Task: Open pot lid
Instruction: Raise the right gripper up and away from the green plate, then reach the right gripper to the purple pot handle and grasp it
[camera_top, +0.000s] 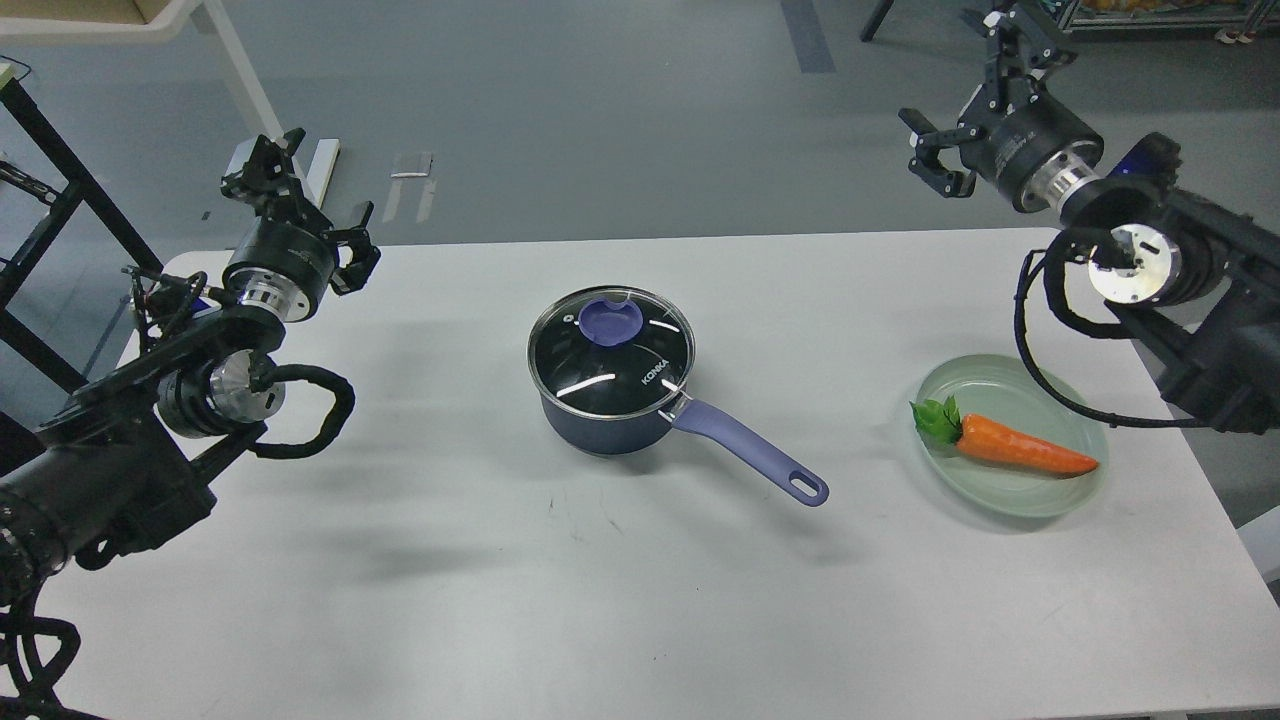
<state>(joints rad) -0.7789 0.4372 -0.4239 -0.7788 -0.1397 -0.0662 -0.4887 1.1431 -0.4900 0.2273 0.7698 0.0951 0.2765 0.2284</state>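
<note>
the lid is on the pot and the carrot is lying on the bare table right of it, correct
Not quite. The head view shows the lid on the pot, but the carrot lies in the pale green glass bowl to the right, not on the bare table.

The pot (600, 425) is dark navy, its long handle (750, 452) lavender-purple. The lid (611, 350) is clear glass with a metal rim, a purple knob (611, 322) and white "KONKA" lettering. The bowl (1040, 495) is pale green; the carrot (1025, 448) is orange with green leaves. The tabletop (500, 600) is white.
</note>
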